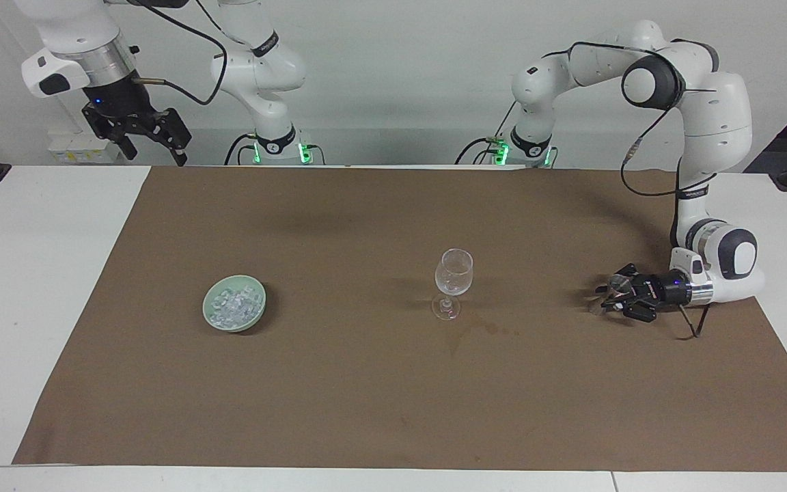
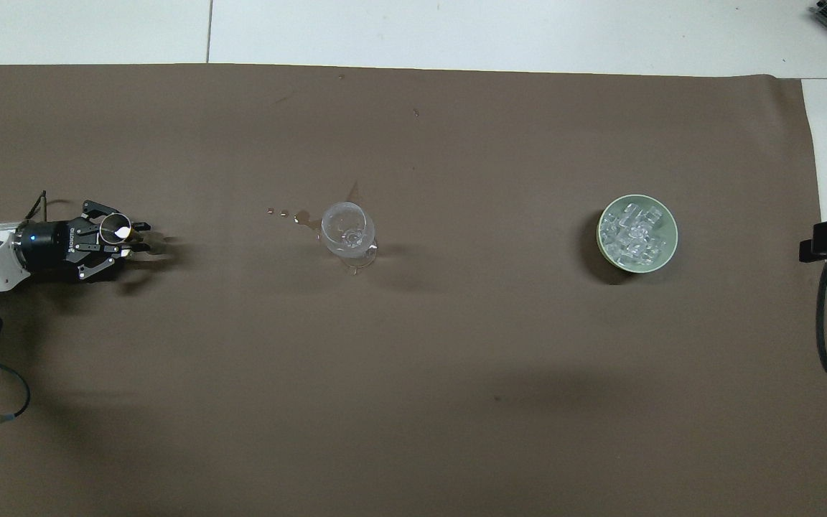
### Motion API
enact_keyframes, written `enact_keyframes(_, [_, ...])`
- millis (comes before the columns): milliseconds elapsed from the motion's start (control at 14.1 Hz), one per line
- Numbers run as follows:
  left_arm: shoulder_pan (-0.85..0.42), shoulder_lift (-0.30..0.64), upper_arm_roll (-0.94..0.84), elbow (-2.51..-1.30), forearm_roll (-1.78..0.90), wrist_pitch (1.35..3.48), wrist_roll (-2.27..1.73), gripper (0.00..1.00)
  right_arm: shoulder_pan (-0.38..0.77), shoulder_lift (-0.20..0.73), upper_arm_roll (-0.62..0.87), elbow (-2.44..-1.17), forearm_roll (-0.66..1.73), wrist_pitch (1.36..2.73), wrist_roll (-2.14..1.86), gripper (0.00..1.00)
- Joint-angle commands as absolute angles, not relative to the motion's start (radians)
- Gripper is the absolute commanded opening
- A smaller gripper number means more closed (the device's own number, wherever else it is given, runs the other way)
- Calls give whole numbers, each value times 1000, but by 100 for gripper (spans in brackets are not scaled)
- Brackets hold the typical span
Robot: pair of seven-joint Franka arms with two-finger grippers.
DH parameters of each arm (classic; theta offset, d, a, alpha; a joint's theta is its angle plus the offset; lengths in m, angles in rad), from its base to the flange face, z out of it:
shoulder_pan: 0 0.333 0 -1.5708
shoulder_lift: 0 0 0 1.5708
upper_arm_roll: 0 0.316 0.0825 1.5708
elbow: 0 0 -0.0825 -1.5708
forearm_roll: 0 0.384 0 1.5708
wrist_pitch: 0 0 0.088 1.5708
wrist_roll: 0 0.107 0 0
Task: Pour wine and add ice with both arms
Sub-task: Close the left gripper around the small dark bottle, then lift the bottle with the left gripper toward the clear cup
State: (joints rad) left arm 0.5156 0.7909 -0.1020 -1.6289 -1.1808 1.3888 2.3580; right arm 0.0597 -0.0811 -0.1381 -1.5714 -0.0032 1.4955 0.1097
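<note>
One glass (image 1: 453, 270), one ice (image 1: 233, 305) bowl (image 1: 258, 313), one jigger (image 2: 115, 230) at right, with left gripper (image 1: 611, 295) jaws closing around it; right gripper (image 1: 156, 143), upper left, jaws apart.

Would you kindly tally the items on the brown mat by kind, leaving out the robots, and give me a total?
Stemmed glass: 1
Green bowl, holding a heap of ice: 1
Metal jigger, at the left gripper: 1
Total: 3 items, counting the ice with its bowl.

Robotics lab, two white arms (image 1: 708, 102) bolted by brown-covered table (image 1: 366, 396), plain wall
</note>
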Motion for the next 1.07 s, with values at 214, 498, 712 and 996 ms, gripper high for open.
enact_keyframes(214, [528, 795, -103, -1638, -1201, 1361, 2378, 18, 46, -106, -130, -1601, 25, 1509, 97, 100])
enact_keyframes(498, [526, 792, -106, -1635, -1201, 1355, 2378, 13, 46, -106, -132, -1601, 25, 1509, 97, 100])
enact_keyframes(712, [528, 778, -129, -1628, -1203, 1351, 2372, 8, 46, -106, -132, -1601, 25, 1509, 97, 100])
enact_keyframes(996, [517, 714, -155, -1626, -1224, 1350, 2314, 7, 46, -106, -132, -1601, 25, 1509, 97, 100])
